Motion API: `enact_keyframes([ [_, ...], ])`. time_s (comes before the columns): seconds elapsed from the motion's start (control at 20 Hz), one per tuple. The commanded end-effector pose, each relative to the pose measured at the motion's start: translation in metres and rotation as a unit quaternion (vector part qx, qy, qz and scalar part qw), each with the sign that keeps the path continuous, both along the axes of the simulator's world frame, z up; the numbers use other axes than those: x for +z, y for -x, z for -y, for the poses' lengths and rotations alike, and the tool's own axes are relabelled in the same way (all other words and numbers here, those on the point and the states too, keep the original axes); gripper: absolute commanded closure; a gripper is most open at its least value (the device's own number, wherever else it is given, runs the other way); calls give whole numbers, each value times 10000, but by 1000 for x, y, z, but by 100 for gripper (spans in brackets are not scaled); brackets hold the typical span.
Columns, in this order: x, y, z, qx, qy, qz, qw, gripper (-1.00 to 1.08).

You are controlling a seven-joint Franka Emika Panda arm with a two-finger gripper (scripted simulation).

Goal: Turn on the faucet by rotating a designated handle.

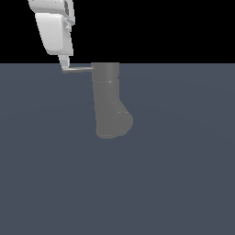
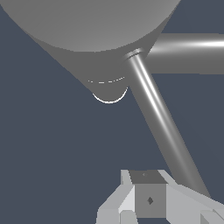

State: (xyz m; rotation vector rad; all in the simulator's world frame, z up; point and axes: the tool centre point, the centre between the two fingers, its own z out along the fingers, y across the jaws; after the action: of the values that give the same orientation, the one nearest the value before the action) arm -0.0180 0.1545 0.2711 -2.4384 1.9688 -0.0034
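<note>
Faucet [image 1: 108,98]: matte grey, thick upright cylinder, plain and unmarked, with a rounded bulge at its lower end toward the exterior view's right. It stands on the surface near the middle of the exterior view. In the wrist view its broad body [image 2: 87,26] fills much of the frame, seen close.

Handle [image 1: 80,69]: thin, round, light-grey straight bar. It leaves the faucet's top edge and projects level toward the exterior view's left. In the wrist view it [image 2: 159,122] shows as a long bar with a bright highlight, running from the faucet body to the gripper.

Second bar [image 2: 188,52]: thicker grey cylinder leaving the faucet body near the handle's root, seen in the wrist view only.

Gripper [image 1: 65,64]: glossy white, coming down at a slight tilt from the upper part of the exterior view. Its narrow fingertip meets the outer end of the handle; contact looks likely but cannot be confirmed. Only one finger is clearly told apart, so the jaw width cannot be told. In the wrist view the fingers [image 2: 127,205] show as pale blocks close beside the handle's far end.

Surface [image 1: 174,183]: flat, dark blue-grey, carrying the faucet.

Background: black above the surface's far edge.
</note>
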Motion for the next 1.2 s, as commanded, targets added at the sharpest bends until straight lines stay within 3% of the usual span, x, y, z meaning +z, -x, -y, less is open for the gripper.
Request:
enact_keyframes([
  [0.0,0,9,7,-37,21,-34,10000,108],
  [0.3,0,15,4,4,25,1,10000,108],
  [1.15,0,50,61,-22,22,-20,10000,108],
])
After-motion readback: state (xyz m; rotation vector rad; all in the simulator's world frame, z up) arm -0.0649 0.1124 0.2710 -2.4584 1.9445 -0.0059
